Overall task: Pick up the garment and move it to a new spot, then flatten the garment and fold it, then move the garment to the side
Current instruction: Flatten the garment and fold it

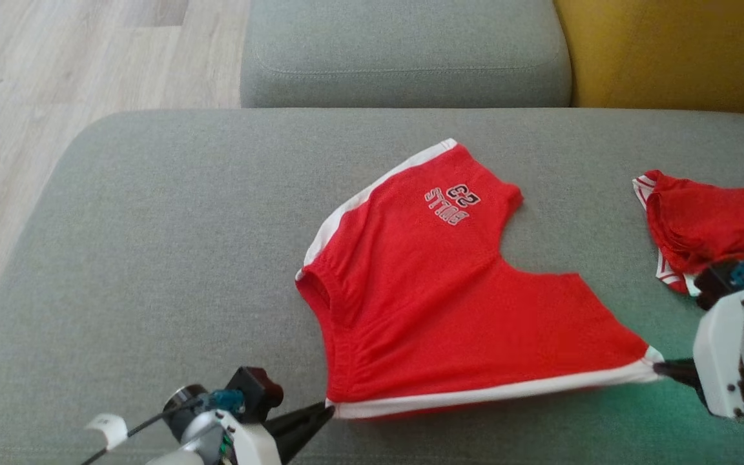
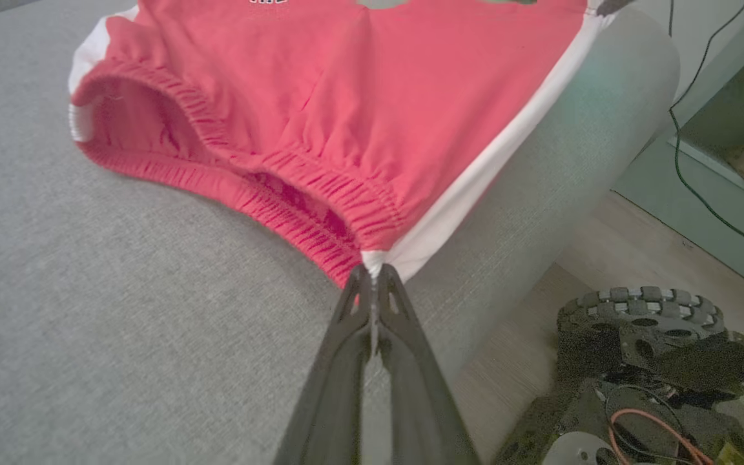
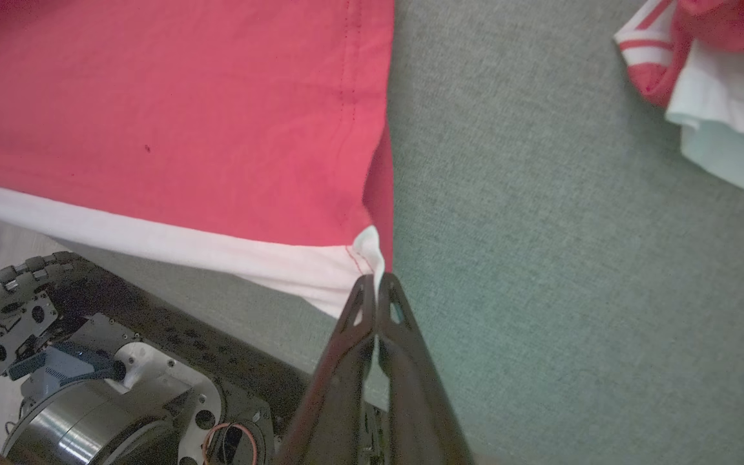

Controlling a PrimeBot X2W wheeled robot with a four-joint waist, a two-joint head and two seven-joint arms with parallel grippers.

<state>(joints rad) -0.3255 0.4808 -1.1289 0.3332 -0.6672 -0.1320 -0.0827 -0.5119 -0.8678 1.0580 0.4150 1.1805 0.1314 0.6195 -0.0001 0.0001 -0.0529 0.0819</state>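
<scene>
Red cloth shorts with white side stripes [image 1: 436,284] lie spread on grey fabric seat cushion [image 1: 152,258], right of centre; waistband to the left, legs far and right. Left gripper [image 1: 328,408] at near-left corner, right gripper [image 1: 659,368] at near-right corner. Crumpled red-and-white garment [image 1: 701,219] right of shorts, apart. Grey back cushion [image 1: 404,58] far; yellow cushion [image 1: 669,51] far right; pale wood floor [image 1: 55,77] left.

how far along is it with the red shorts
Not done yet: the red shorts lie spread nearly flat on the grey cushion. In hand: the left gripper is shut on the waistband corner and the right gripper on the leg-hem corner, at the two ends of the white side stripe nearest the robot. Left: no fold shows yet, so folding and moving them aside are to come.
</scene>
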